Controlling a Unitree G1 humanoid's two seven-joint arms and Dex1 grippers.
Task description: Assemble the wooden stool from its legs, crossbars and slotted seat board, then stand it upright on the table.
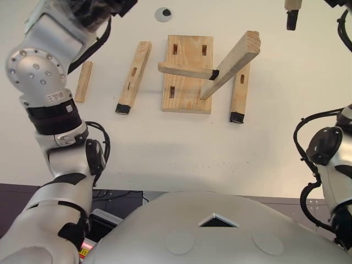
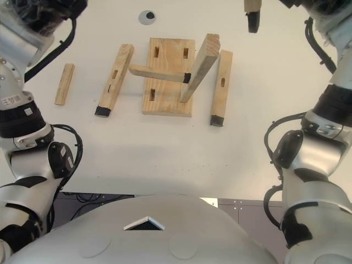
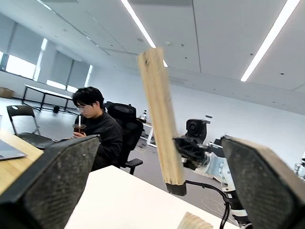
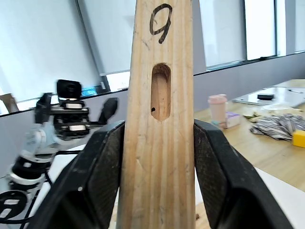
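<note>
The slotted seat board [image 1: 186, 88] lies flat mid-table. One leg [image 1: 234, 59] stands tilted in it, joined to a crossbar [image 1: 184, 70] that reaches left over the board. A loose leg [image 1: 133, 77] lies left of the board, and another [image 1: 239, 93] lies at its right edge. A short crossbar [image 1: 83, 81] rests farther left. My right gripper [image 4: 159, 176] is shut on a slotted leg [image 4: 162, 47]; its black-tipped end [image 1: 292, 16] hangs over the table's far right. My left gripper [image 3: 155, 193] is raised and open, with nothing between its fingers [image 3: 57, 186].
A small grey disc [image 1: 163, 14] sits on the table beyond the board. The white tabletop [image 1: 181, 143] is bare in front of the parts. Behind the table the room holds desks and a seated person.
</note>
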